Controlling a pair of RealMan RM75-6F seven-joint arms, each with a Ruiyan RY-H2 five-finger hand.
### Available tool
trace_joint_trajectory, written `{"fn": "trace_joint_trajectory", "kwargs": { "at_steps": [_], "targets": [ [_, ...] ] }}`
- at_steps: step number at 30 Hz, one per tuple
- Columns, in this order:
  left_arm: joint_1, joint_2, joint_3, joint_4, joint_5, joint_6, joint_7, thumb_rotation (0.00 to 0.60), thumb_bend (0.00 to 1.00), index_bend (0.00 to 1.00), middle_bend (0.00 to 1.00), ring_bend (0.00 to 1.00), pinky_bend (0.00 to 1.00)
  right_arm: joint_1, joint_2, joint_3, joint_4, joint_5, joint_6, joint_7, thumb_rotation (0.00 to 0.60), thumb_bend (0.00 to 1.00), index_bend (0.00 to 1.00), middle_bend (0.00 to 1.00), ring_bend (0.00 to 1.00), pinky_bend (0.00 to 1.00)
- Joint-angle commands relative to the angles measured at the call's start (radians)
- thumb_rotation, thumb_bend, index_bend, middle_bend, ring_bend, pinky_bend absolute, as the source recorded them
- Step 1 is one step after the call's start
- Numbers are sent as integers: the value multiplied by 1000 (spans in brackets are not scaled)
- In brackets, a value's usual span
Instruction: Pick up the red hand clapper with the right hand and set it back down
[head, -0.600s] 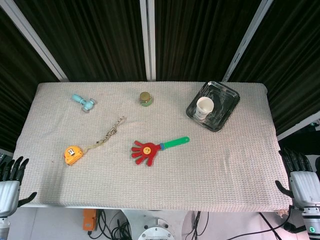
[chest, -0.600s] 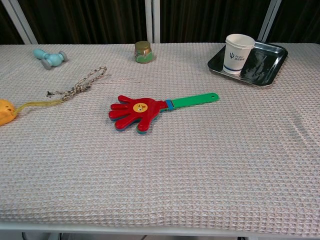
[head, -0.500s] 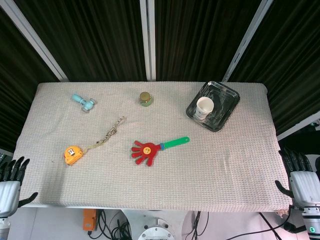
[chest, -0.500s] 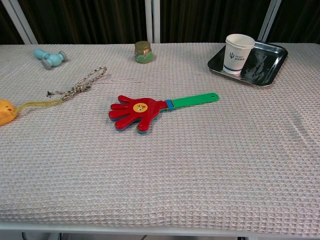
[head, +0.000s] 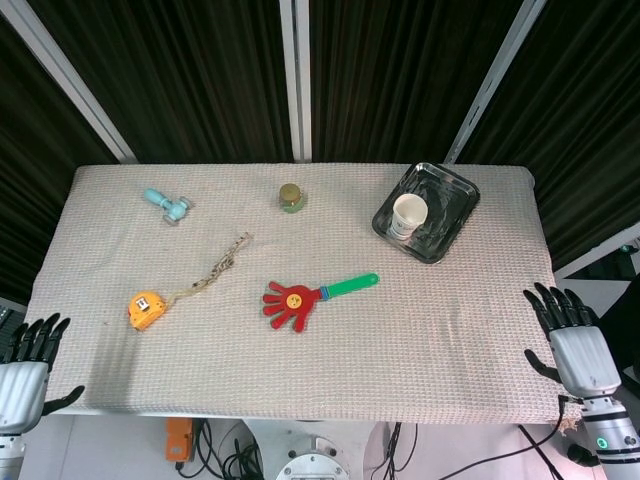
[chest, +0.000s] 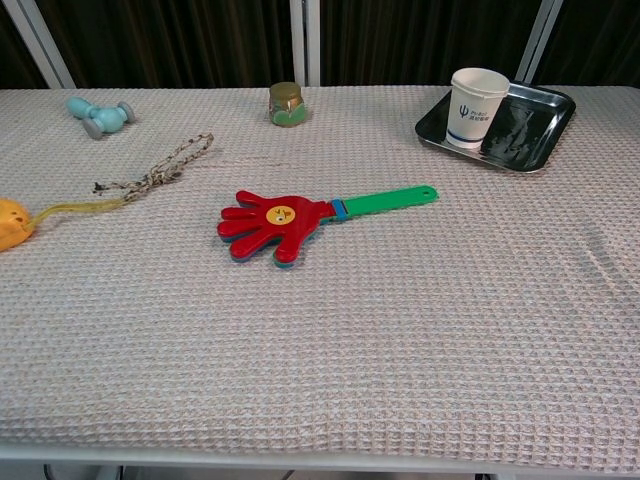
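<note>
Both hands sit empty, fingers spread: right hand (head: 573, 345) lower right, left hand (head: 25, 368) lower left. Clapper (head: 300, 297) lies mid-frame; looks light, stiff plastic, so I'd grab the green handle (head: 350, 285).

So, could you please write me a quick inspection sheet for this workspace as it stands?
Surface: table under a pale waffle-weave cloth.
Job's things: red hand clapper flat near the middle, green handle toward the tray, untouched.
Clutter: orange tape measure with a braided cord; light blue toy; small jar; paper cup standing in a dark metal tray.
Hands: right hand at the near right edge, left hand at the near left corner; both hold nothing, fingers spread.
Cables: black leads below the front edge.
Surroundings: dark curtains with pale posts behind.
</note>
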Motion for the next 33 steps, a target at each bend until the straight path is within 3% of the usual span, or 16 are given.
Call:
{"fn": "trace_joint_trajectory", "kwargs": {
  "at_steps": [1, 6, 9, 14, 23, 33],
  "targets": [
    [5, -5, -2, 3, -2, 0, -22, 600, 25, 42, 16, 0, 14, 119, 26, 43, -93, 15, -158, -34, 600, 191, 0, 0, 0, 0],
    [14, -19, -7, 29, -8, 1, -70, 600, 25, 43, 28, 0, 13, 299, -4, 118, -146, 114, -398, -83, 600, 209, 0, 0, 0, 0],
    [17, -24, -11, 40, -6, 5, -81, 600, 25, 42, 28, 0, 13, 393, -61, 152, -162, 213, -513, -195, 600, 205, 0, 0, 0, 0],
    [15, -31, -13, 43, 1, -2, -87, 600, 25, 43, 28, 0, 13, 527, -205, 176, -135, 392, -610, -412, 600, 196, 0, 0, 0, 0],
    [20, -32, -12, 46, 2, -11, -112, 600, 26, 43, 28, 0, 13, 707, -443, 196, -5, 640, -634, -550, 600, 207, 0, 4, 0, 0],
    [21, -29, -13, 51, 5, -20, -139, 600, 25, 43, 28, 0, 13, 824, -556, 203, 82, 803, -590, -619, 600, 205, 16, 7, 0, 0]
  ]
}}
